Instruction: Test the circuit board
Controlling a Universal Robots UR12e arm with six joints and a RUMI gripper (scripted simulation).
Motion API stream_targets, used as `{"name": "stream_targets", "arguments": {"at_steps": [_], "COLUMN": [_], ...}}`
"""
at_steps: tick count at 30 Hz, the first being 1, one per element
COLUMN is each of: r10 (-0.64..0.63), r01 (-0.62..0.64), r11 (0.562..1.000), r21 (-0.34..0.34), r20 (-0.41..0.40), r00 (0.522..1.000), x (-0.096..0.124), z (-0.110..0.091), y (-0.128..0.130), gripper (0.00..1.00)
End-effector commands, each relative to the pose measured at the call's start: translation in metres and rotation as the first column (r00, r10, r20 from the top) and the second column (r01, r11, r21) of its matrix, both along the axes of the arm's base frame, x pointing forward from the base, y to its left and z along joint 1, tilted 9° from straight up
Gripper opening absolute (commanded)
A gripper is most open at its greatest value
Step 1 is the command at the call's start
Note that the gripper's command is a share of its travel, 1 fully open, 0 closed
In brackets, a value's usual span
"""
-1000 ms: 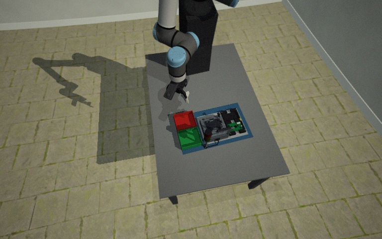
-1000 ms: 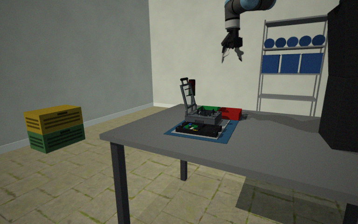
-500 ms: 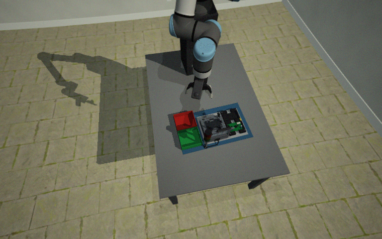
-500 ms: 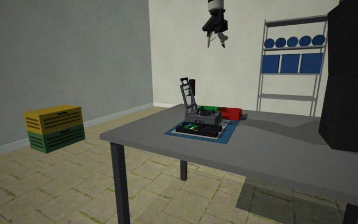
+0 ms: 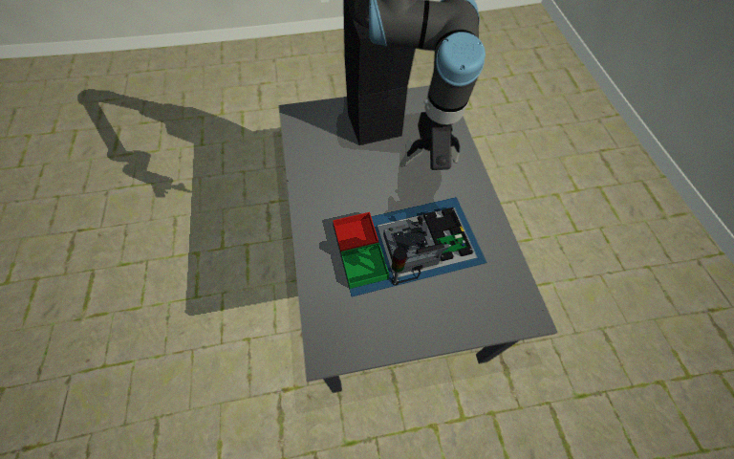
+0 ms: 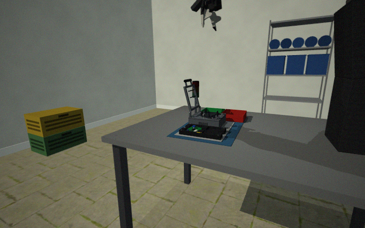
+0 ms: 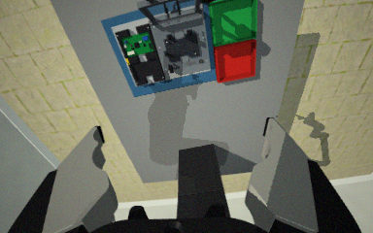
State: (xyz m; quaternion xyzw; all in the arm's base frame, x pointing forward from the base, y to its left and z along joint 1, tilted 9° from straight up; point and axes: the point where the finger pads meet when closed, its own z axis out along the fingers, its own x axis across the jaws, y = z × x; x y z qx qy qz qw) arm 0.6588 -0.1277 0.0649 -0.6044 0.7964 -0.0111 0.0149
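- We observe a gray surface (image 5: 346,335) (image 6: 150,145) (image 7: 126,141), carrying a blue mat (image 5: 478,256) (image 6: 232,138) (image 7: 138,91) beneath the equipment.
- We find the fingers (image 5: 433,158) (image 6: 208,27) wide open, with nothing held between them, high above the surface.
- We note the tester (image 5: 433,259) (image 6: 206,120) (image 7: 165,24) on the mat, its lid (image 6: 185,94) (image 7: 155,16) standing raised, tilted slightly back from upright.
- We record the black tray (image 5: 436,220) (image 6: 215,132) (image 7: 145,72) just beside the tester.
- We locate the red bin (image 5: 355,231) (image 6: 236,115) (image 7: 236,61) and the green bin (image 5: 365,266) (image 6: 214,109) (image 7: 235,21) side by side, on the tester's other side from the tray.
- We see the signal light (image 5: 399,258) (image 6: 196,88) upright near the lid; we cannot tell whether any lamp is lit.
- We find the circuit board (image 5: 450,242) (image 6: 196,128) (image 7: 139,45) in one end of the tray, component side up, its white connector (image 6: 195,130) (image 7: 130,52) visible.

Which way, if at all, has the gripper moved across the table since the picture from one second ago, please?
Yes: in the top view, the gripper has moved right relative to the red bin.
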Motion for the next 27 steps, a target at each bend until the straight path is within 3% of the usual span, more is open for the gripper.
{"name": "stream_targets", "arguments": {"at_steps": [1, 3, 5, 8, 10, 11, 12, 16, 18, 21, 24, 26, 27], "r10": [0.06, 0.146, 0.146, 0.229, 0.229, 0.27, 0.27, 0.438, 0.438, 0.549, 0.584, 0.651, 0.651], "r01": [-0.06, -0.146, -0.146, -0.23, -0.23, -0.271, -0.271, -0.438, -0.438, -0.549, -0.585, -0.65, -0.65], "r11": [0.998, 0.989, 0.989, 0.973, 0.973, 0.963, 0.963, 0.899, 0.899, 0.835, 0.811, 0.759, 0.759], "r21": [0.002, -0.001, -0.001, -0.003, -0.003, -0.004, -0.004, -0.014, -0.014, -0.021, -0.025, -0.034, -0.034], "r20": [-0.019, -0.024, -0.024, -0.03, -0.03, -0.033, -0.033, -0.019, -0.019, -0.013, -0.01, -0.006, -0.006], "r00": [0.998, 0.989, 0.989, 0.973, 0.973, 0.962, 0.962, 0.899, 0.899, 0.836, 0.811, 0.759, 0.759], "x": [0.001, 0.0, 0.0, -0.007, -0.007, -0.011, -0.011, 0.012, 0.012, 0.023, 0.027, 0.035, 0.035], "z": [0.024, 0.056, 0.056, 0.088, 0.088, 0.104, 0.104, 0.066, 0.066, 0.035, 0.026, 0.009, 0.009], "y": [0.027, 0.067, 0.067, 0.108, 0.108, 0.128, 0.128, 0.13, 0.13, 0.133, 0.134, 0.137, 0.137], "gripper": [1.0, 1.0, 1.0, 1.0, 1.0, 1.0, 1.0, 1.0, 1.0, 1.0, 1.0, 1.0, 1.0]}}
